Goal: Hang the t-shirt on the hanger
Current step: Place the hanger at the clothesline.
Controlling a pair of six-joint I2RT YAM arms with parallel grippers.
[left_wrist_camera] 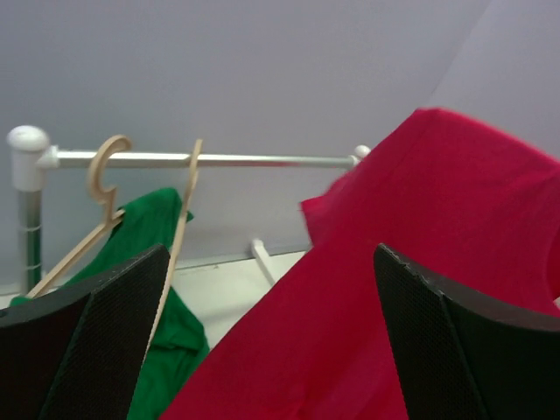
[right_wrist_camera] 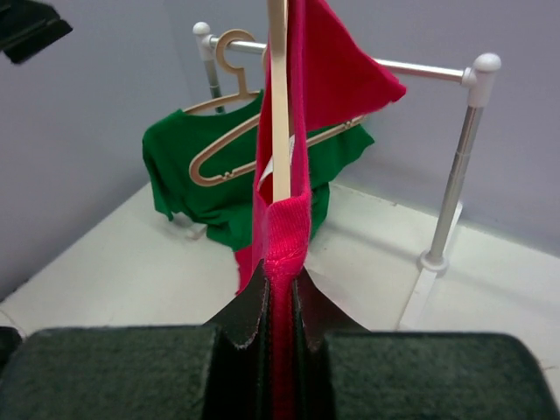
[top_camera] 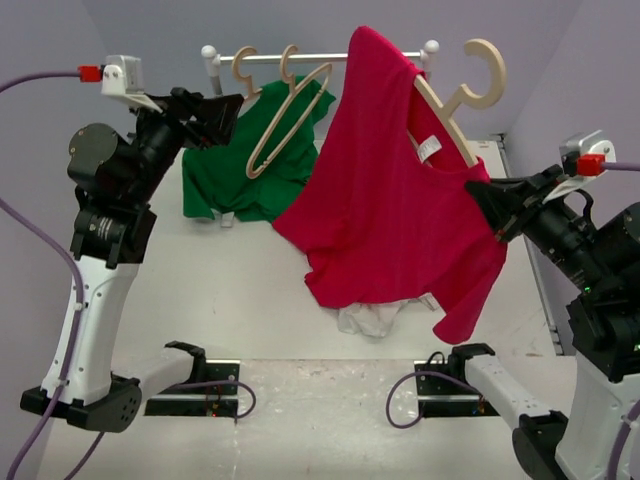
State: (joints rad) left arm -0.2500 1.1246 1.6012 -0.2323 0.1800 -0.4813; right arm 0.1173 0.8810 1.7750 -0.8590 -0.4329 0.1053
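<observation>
White table [top_camera: 250, 300], seen from above its near edge. Red t-shirt [top_camera: 390, 190] hangs in the air over the right half, draped on a wooden hanger [top_camera: 470, 85], with its lower hem reaching the table near the centre. Green t-shirt [top_camera: 240, 160] hangs toward the far left corner, its lower part resting on the table. Rail [top_camera: 320, 57] runs along the far edge and carries the green t-shirt's hanger and a second hanger [top_camera: 290, 115], which is bare. The wooden hanger's hook is off the rail, past its right end. White cloth [top_camera: 370, 318] lies under the red hem. Right gripper [top_camera: 490, 205] is clenched on the red fabric just past the end of the hanger arm. Left gripper [top_camera: 225, 110] is released, its fingers [left_wrist_camera: 114, 324] spread and grasping nothing, near the far left corner. Label [top_camera: 430, 150] shows at the red neck.
</observation>
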